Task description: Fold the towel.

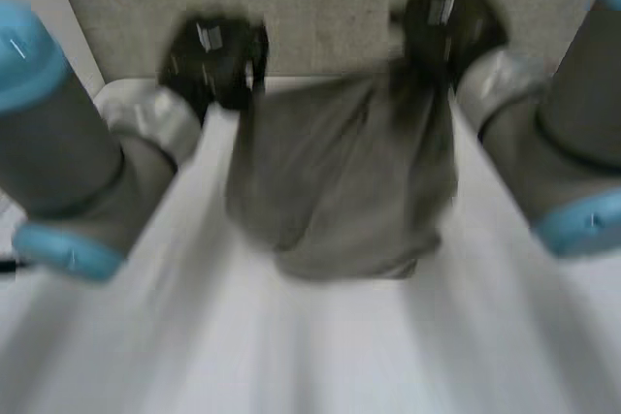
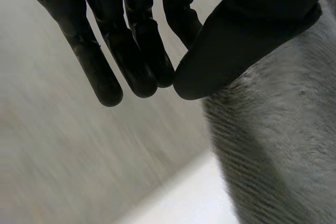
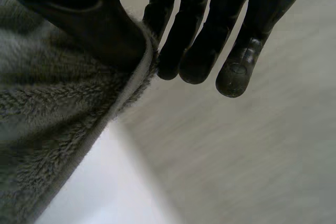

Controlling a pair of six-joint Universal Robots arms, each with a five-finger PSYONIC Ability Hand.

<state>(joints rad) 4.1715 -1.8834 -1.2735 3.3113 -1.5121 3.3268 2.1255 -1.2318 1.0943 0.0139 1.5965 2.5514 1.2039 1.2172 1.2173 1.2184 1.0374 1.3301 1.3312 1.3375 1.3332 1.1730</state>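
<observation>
Both top corners of the towel are covered by the hands, and its bunched bottom hides whether it touches the table. There is one towel and there are two hands. The left hand pinches the left corner between its thumb and straight fingers. The right hand pinches the right corner the same way. The towel hangs between them at the far edge, with bare table on either side and nearer.

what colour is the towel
Plain grey, no pattern: the towel shows its fluffy pile best in the right wrist view.
</observation>
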